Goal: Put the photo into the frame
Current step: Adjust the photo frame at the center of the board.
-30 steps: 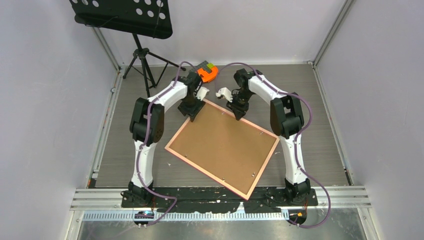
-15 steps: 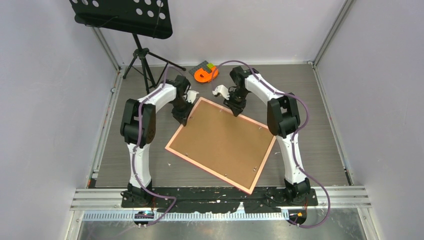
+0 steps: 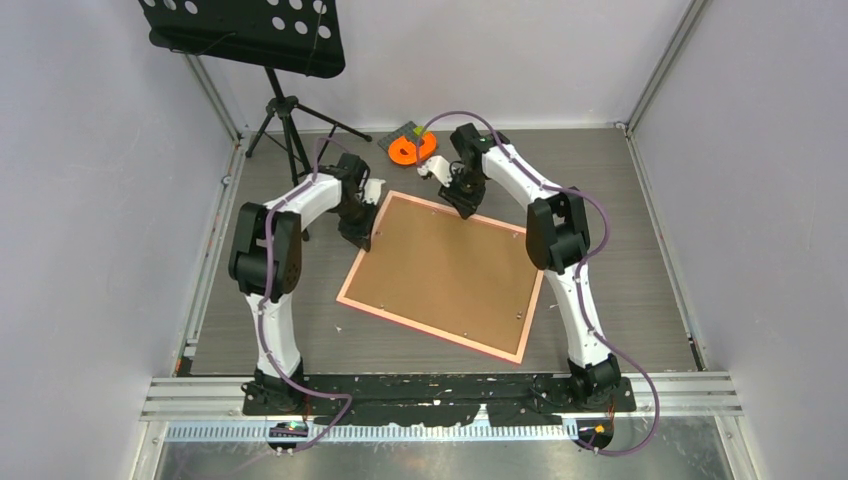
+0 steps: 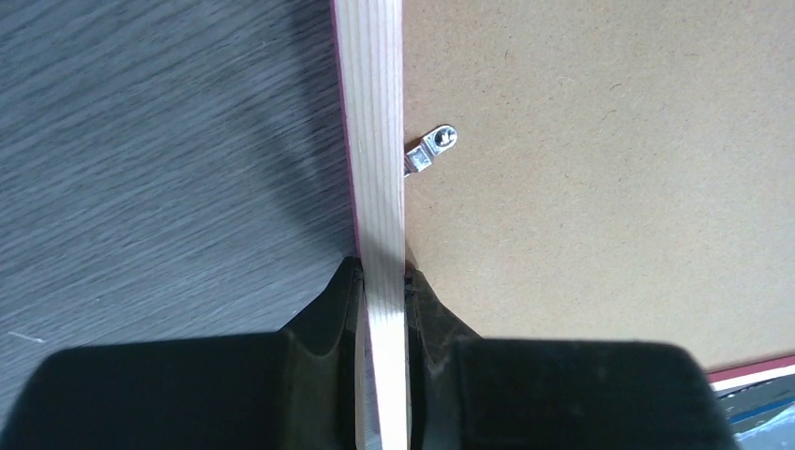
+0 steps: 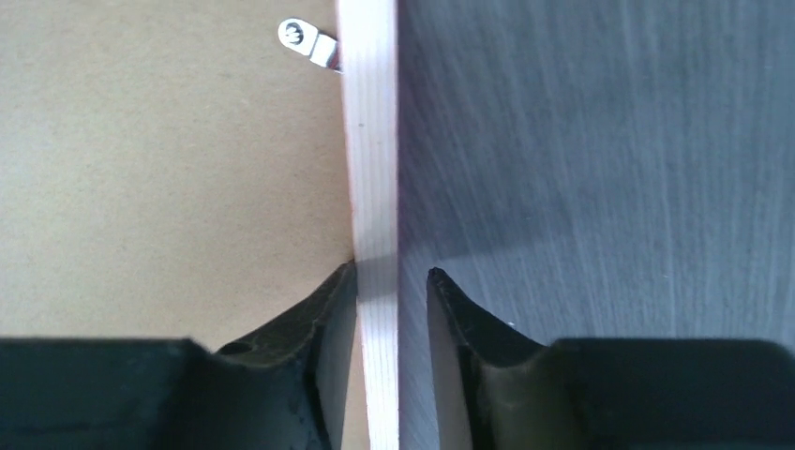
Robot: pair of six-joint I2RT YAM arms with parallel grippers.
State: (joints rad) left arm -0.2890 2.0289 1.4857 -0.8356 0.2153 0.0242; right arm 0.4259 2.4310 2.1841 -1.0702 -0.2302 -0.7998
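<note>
The frame [image 3: 429, 330] lies back side up on the table, a thin salmon-pink border around a brown backing board [image 3: 445, 272]. The photo is hidden. My left gripper [image 3: 362, 238] is at the frame's left edge, and in the left wrist view it [image 4: 382, 277] is shut on the pale wooden rail [image 4: 372, 141]. My right gripper [image 3: 464, 205] is at the far edge. It [image 5: 392, 274] straddles the rail [image 5: 368, 141] with its jaws open, a gap showing on the outer side. Small metal clips [image 4: 428, 152] [image 5: 309, 39] hold the board.
An orange tape-like object [image 3: 411, 148] lies at the back of the table, just beyond the right gripper. A black music stand [image 3: 245, 30] on a tripod [image 3: 285, 120] is at the back left. Walls enclose the table on three sides.
The frame has turned counter-clockwise and sits squarer to the table. My left gripper slid along the left edge and closed on the rail. My right gripper moved back with the far edge and loosened.
</note>
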